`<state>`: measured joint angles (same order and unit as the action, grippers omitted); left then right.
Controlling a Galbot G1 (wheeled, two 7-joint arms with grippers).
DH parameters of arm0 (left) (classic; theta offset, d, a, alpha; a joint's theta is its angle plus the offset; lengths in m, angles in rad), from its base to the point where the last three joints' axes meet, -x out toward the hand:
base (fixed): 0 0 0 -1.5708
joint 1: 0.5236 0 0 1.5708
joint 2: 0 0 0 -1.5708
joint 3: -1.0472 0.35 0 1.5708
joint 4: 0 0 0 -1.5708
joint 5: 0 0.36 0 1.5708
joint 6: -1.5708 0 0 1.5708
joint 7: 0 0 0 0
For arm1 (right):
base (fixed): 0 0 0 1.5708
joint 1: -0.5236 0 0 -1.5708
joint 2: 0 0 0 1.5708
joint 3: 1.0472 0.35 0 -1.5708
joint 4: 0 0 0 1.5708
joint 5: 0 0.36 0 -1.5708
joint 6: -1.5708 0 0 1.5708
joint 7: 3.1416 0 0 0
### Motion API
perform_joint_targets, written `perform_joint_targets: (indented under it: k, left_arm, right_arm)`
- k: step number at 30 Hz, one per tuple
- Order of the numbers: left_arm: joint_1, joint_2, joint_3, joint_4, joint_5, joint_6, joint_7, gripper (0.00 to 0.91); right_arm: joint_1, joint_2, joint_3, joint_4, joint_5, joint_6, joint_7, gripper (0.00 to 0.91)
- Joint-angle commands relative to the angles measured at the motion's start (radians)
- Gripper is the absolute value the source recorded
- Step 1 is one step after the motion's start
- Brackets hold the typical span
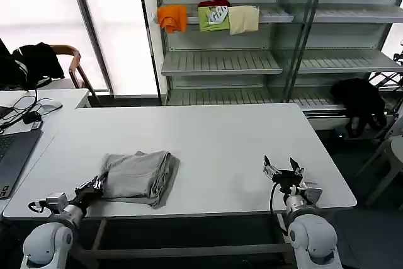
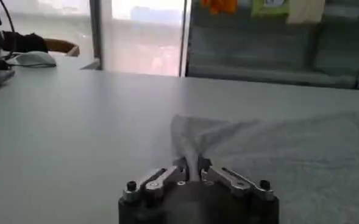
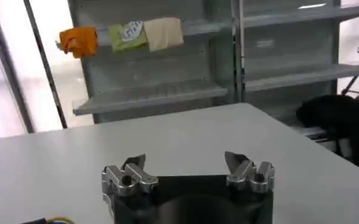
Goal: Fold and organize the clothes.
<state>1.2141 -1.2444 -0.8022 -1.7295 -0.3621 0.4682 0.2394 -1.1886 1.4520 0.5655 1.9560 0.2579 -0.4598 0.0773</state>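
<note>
The left gripper [image 1: 94, 186] pinches the near-left corner of a folded light grey soft shirt [image 1: 139, 176] on the white table [image 1: 220, 137]. The right gripper [image 1: 283, 169] hovers wide open, well right.

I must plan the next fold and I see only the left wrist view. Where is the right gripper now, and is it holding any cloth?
Observer: The right gripper is over bare table near the front edge, open and empty.
Operator: Is the grey garment already folded?
Observer: Yes, the head view shows the grey garment as a compact folded bundle on the robot's left side.
Operator: What grips it?
Observer: The left gripper is shut on its near left corner, by the table's front edge.
</note>
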Motion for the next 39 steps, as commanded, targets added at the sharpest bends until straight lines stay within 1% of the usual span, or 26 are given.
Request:
perform_joint_targets:
  k: [1,2,5,6,7,10,11,16,19,22,25,26,28,30,31,32,34,37,39]
  left_arm:
    - [-0.016,0.005,-0.048,-0.044,0.115,-0.158,-0.004,0.0]
    - [-0.022,0.011,-0.058,-0.046,0.135,-0.171,-0.005,0.0]
    - [-0.061,0.051,-0.125,-0.068,0.312,-0.216,-0.009,0.0]
    - [-0.08,0.08,-0.163,-0.066,0.388,-0.232,0.0,0.01]
    - [-0.087,0.095,-0.172,-0.065,0.432,-0.237,0.013,0.01]
    - [-0.137,0.178,-0.233,-0.041,0.545,-0.244,0.067,0.01]
    - [-0.165,0.216,-0.248,-0.018,0.609,-0.253,0.087,0.01]
    - [-0.249,0.334,-0.254,0.045,0.71,-0.269,0.133,0.01]
    - [-0.277,0.371,-0.231,0.047,0.737,-0.262,0.155,0.01]
    - [-0.282,0.374,-0.211,0.013,0.751,-0.24,0.168,0.02]
    - [-0.239,0.319,-0.185,-0.041,0.77,-0.239,0.167,0.02]
    - [-0.218,0.288,-0.172,-0.063,0.791,-0.241,0.165,0.02]
    - [-0.172,0.226,-0.133,-0.088,0.829,-0.271,0.157,0.02]
    - [-0.123,0.123,-0.084,-0.102,0.861,-0.298,0.132,0.02]
    - [-0.108,0.096,-0.058,-0.097,0.869,-0.335,0.113,0.02]
    - [-0.096,0.027,-0.034,-0.072,0.886,-0.364,0.076,0.02]
    - [-0.087,-0.058,-0.002,-0.037,0.931,-0.421,0.039,0.02]
    - [-0.07,-0.116,0.077,-0.028,0.94,-0.416,-0.012,0.02]
    - [-0.066,-0.144,0.133,-0.051,0.919,-0.383,-0.028,0.02]
  right_arm:
    - [0.0,-0.002,0.004,-0.004,0.0,0.002,0.0,0.907]
    - [0.0,-0.002,0.006,-0.005,0.0,0.002,0.0,0.907]
    - [0.001,-0.006,0.009,-0.012,0.001,0.004,0.0,0.907]
    - [0.002,-0.006,0.01,-0.016,0.002,0.006,0.0,0.907]
    - [0.003,-0.006,0.009,-0.019,0.002,0.007,0.0,0.907]
    - [0.007,-0.002,0.006,-0.033,0.001,0.01,0.0,0.907]
    - [0.009,0.002,0.004,-0.038,0.001,0.012,0.0,0.907]
    - [0.014,0.013,-0.005,-0.061,0.0,0.021,-0.001,0.907]
    - [0.016,0.012,-0.005,-0.073,0.0,0.027,-0.002,0.907]
    - [0.014,0.013,-0.004,-0.08,0.0,0.031,-0.002,0.907]
    - [0.007,0.016,0.0,-0.081,0.0,0.036,-0.004,0.907]
    - [0.005,0.016,0.001,-0.081,0.0,0.036,-0.004,0.907]
    - [-0.005,0.013,0.005,-0.082,0.0,0.043,-0.005,0.907]
    - [-0.013,0.012,0.013,-0.085,0.0,0.05,-0.006,0.907]
    - [-0.018,0.013,0.015,-0.085,0.0,0.052,-0.006,0.907]
    - [-0.023,0.011,0.02,-0.086,0.0,0.053,-0.006,0.907]
    - [-0.039,0.005,0.03,-0.081,0.002,0.059,-0.007,0.907]
    - [-0.062,-0.01,0.055,-0.077,0.009,0.066,-0.011,0.907]
    - [-0.07,-0.022,0.07,-0.073,0.013,0.067,-0.012,0.907]
